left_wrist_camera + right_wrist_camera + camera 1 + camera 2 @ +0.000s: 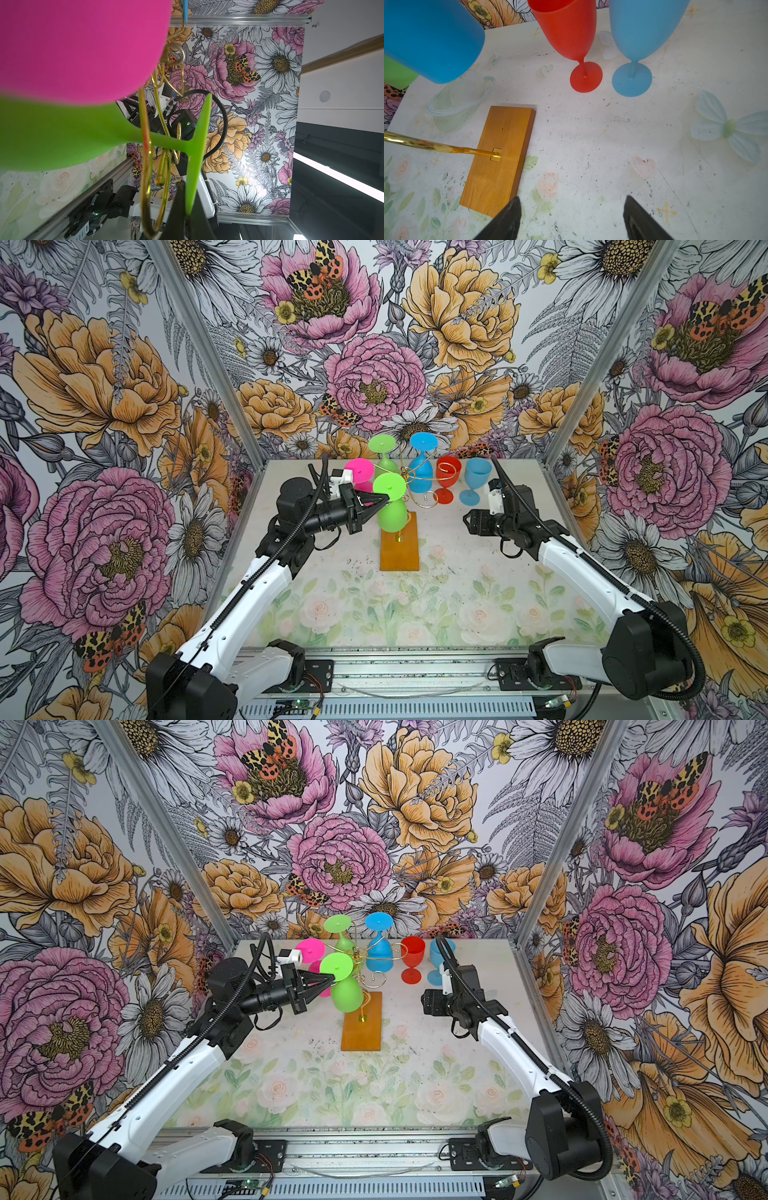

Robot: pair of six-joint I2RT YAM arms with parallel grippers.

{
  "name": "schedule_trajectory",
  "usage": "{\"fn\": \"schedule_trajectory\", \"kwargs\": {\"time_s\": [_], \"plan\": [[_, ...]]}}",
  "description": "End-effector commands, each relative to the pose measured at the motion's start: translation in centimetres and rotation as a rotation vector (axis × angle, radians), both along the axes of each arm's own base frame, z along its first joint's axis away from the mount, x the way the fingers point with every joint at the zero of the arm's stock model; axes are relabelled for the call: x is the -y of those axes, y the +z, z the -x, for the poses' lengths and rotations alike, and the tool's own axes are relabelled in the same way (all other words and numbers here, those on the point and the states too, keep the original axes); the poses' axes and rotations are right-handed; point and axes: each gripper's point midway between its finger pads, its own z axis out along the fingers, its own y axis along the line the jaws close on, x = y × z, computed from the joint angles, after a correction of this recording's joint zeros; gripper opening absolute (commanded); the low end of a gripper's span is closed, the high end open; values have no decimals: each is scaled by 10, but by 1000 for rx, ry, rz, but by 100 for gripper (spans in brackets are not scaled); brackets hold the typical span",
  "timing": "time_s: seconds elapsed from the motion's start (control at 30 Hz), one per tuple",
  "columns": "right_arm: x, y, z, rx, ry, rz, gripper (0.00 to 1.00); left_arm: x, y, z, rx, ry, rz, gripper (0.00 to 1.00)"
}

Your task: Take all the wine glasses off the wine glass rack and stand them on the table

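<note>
The left arm comes in from 7 o'clock. Its upper link rises steeply and its forearm runs nearly level over the pale floral-printed table (pixel 457 572). The left tool (pixel 385 500) is pinched together on the rim of the round foot of the lime-green plastic wine glass (pixel 392 515). In the left wrist view its black fingertips (pixel 176 218) press on the two faces of that thin disc.

This glass hangs bowl-down at 7 o'clock of the stem of the thin gold wire wine glass rack (pixel 407 481). Its stem is threaded through a curled arm, so it is on the rack, above the rectangular amber wooden base (pixel 399 551).

The right arm comes in from 5 o'clock with its elbow bent and its wrist tipped down. The right tool (pixel 467 523) has its jaws wide apart and holds nothing. It hovers over bare table at 3 o'clock of the base. In the right wrist view one of its black fingers (pixel 506 222) lies just beside a corner of the base.

Three more glasses hang inverted on the rack:
- a hot-pink plastic glass (pixel 360 471) at 9 o'clock
- a second green glass (pixel 382 446) at 11 o'clock
- a bright blue glass (pixel 423 443) at 1 o'clock

A red plastic glass (pixel 448 477) and a pale blue plastic glass (pixel 477 479) stand upright on the table, just beside each other, at 3 o'clock of the rack.
</note>
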Motion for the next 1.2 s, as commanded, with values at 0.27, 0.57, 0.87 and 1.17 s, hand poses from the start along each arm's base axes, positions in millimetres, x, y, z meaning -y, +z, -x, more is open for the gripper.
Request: {"fn": "schedule_trajectory", "kwargs": {"time_s": [0.27, 0.57, 0.87, 1.17], "plan": [[3, 7, 2, 38, -8, 12, 78, 13, 18, 10, 74, -77, 6, 0], [3, 7, 1, 36, -10, 10, 78, 11, 20, 31, 90, -100, -4, 0], [1, 10, -1, 37, -5, 0, 78, 8, 13, 53, 97, -149, -4, 0], [3, 13, -1, 39, -25, -7, 78, 11, -16, 81, 138, -224, -77, 0]]}}
